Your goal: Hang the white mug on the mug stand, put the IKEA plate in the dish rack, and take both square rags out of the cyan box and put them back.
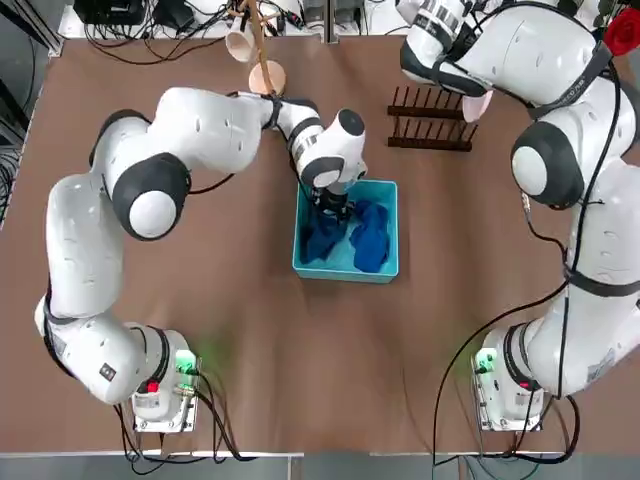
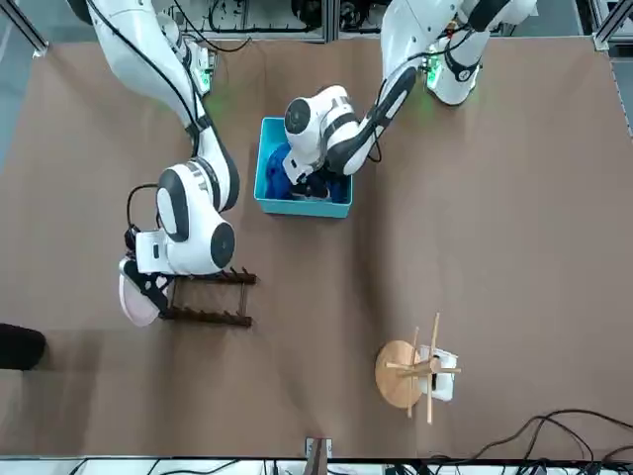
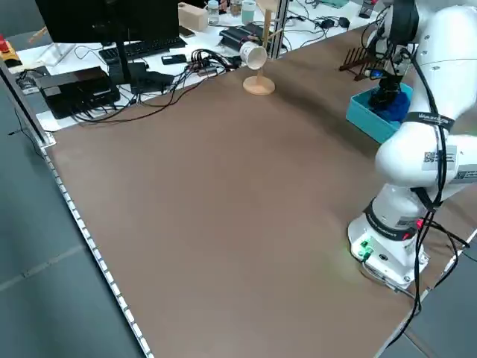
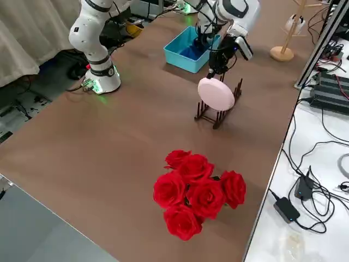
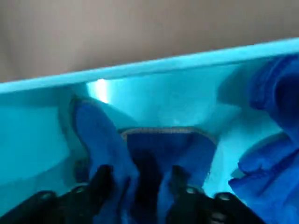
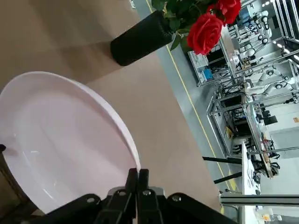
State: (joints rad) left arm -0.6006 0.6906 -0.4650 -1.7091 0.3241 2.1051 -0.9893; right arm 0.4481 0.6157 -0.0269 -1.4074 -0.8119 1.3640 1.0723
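We list, left to right in the top view: one white mug (image 1: 240, 42), hung on the wooden mug stand (image 1: 267, 78). Left end effector (image 5: 142, 175), inside the cyan box (image 1: 345, 276), fingers spread, folds of one blue rag (image 1: 322, 236) between them. Second blue rag (image 1: 370, 238), in the box beside it. Dark dish rack (image 1: 430, 143), on the counter (image 1: 240, 300). IKEA plate (image 4: 216, 94), steeply tilted at the rack, rim pinched by the right end effector (image 6: 138, 173); seating we cannot tell. Red roses (image 1: 622, 32).
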